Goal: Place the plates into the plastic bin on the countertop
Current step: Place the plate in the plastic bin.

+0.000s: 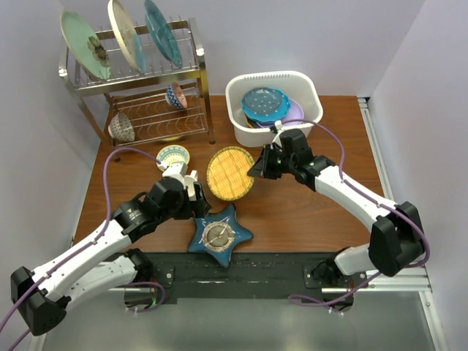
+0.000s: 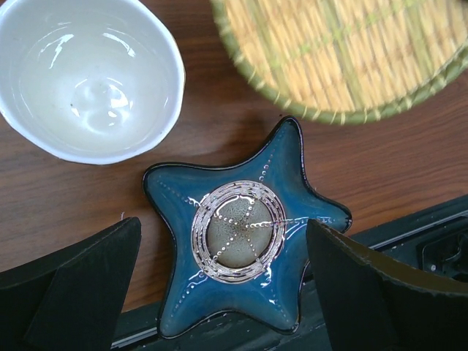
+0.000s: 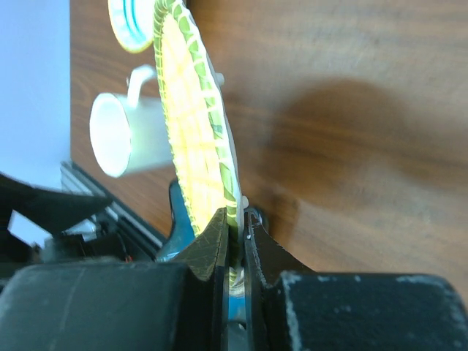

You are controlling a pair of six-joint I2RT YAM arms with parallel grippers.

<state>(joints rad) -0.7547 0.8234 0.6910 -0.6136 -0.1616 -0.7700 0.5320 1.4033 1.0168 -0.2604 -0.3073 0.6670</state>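
My right gripper (image 1: 261, 167) is shut on the right rim of the amber woven-pattern plate (image 1: 229, 174). In the right wrist view the gripper (image 3: 238, 228) pinches the plate's rim (image 3: 196, 139), and the plate casts a shadow on the countertop (image 1: 307, 212). The teal star-shaped plate (image 1: 219, 234) lies flat at the front edge. My left gripper (image 1: 196, 197) is open and empty above it; in the left wrist view the gripper (image 2: 223, 292) hangs over the star plate (image 2: 238, 241). The white plastic bin (image 1: 241, 121) at the back holds a blue dotted plate (image 1: 265, 104) and a lavender plate (image 1: 294, 112).
A steel wire rack (image 1: 191, 69) at the back left holds a mint plate (image 1: 84, 44), a cream plate (image 1: 123, 33) and a dark teal plate (image 1: 162, 31), with two small bowls below. A patterned bowl (image 1: 173, 154) and a white mug (image 2: 88, 73) stand near my left gripper.
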